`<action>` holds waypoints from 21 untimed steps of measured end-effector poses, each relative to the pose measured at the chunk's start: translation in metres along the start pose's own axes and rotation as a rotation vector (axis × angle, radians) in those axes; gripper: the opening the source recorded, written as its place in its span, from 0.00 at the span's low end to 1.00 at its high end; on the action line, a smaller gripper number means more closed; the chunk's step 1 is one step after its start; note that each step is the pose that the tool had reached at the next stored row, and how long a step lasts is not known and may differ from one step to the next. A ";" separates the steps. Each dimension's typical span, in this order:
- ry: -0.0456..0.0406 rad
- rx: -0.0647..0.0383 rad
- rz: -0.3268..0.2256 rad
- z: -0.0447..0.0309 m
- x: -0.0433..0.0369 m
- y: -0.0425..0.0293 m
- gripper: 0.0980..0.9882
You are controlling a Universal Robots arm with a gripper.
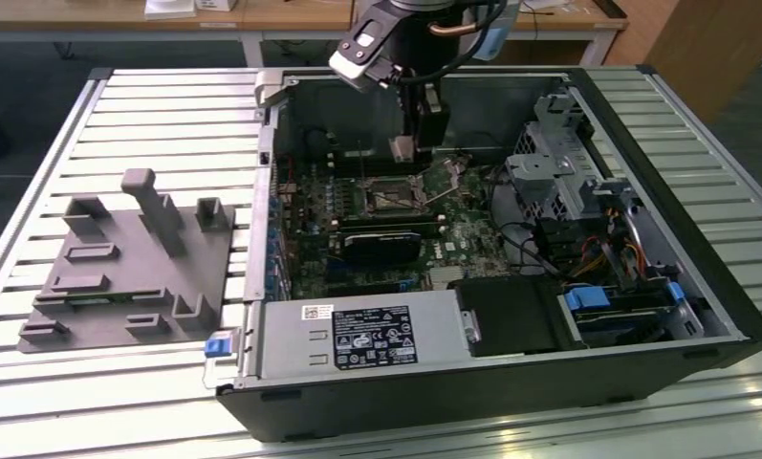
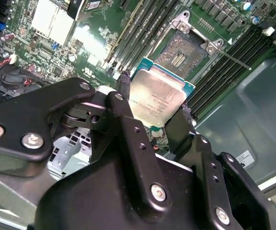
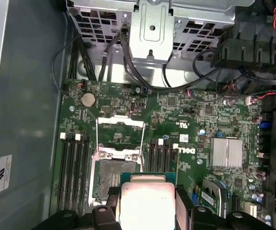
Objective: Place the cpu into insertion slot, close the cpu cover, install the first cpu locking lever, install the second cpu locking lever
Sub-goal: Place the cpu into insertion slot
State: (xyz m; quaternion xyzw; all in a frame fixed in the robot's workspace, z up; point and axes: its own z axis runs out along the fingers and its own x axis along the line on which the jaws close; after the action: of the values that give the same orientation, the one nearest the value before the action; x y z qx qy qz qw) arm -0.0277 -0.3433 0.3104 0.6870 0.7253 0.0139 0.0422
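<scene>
My gripper (image 1: 403,148) is shut on the cpu (image 2: 157,96), a flat square chip with a pale silvery face, clamped by its edges between two black fingers (image 2: 123,86). The cpu (image 3: 147,203) hangs above the motherboard, just beside the insertion slot (image 3: 110,179) and apart from it. That slot (image 2: 181,52) is a square socket with a dark centre, lying uncovered. Its cpu cover (image 3: 120,134), a thin silvery frame, stands swung open at the socket's far end. A thin metal locking lever (image 2: 234,56) sticks out beside the socket. In the exterior view the slot (image 1: 390,198) lies below the gripper.
The open computer case (image 1: 686,316) lies on a slatted table. Long black memory slots (image 3: 75,167) flank the socket. A black fan unit (image 1: 381,244), a drive cage (image 1: 553,177) with cables and a power supply (image 1: 355,335) crowd the case. A grey fixture (image 1: 125,268) sits at the exterior view's left.
</scene>
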 end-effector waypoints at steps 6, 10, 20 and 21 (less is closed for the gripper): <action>-0.0021 0.000 0.000 0.0048 0.0002 -0.0004 0.50; -0.0031 0.000 0.000 0.0078 0.0003 -0.0006 0.50; -0.0066 0.000 0.000 0.0155 0.0007 -0.0012 0.50; -0.0071 0.000 -0.001 0.0164 0.0007 -0.0013 0.50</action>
State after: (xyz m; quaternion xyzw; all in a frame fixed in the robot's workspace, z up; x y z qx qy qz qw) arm -0.0277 -0.3433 0.2940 0.6868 0.7254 0.0113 0.0447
